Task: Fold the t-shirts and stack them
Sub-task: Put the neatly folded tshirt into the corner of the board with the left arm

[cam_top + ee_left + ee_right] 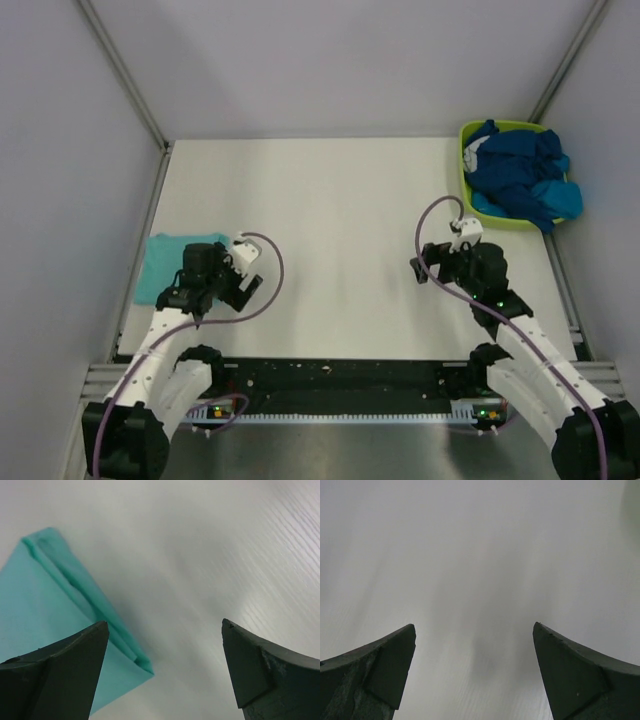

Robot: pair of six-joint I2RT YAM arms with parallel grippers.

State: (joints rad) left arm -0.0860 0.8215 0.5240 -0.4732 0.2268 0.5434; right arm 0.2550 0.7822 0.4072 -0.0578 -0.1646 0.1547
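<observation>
A folded mint teal-green t-shirt lies flat at the table's left edge; its folded corner shows in the left wrist view. My left gripper hovers over the shirt's right side, open and empty. Dark navy and brighter blue t-shirts lie crumpled in a lime-green tub at the far right. My right gripper is open and empty above bare table, short of the tub.
White table between grey side walls. An aluminium rail runs along the left edge and another along the right edge. Purple cables loop beside each wrist.
</observation>
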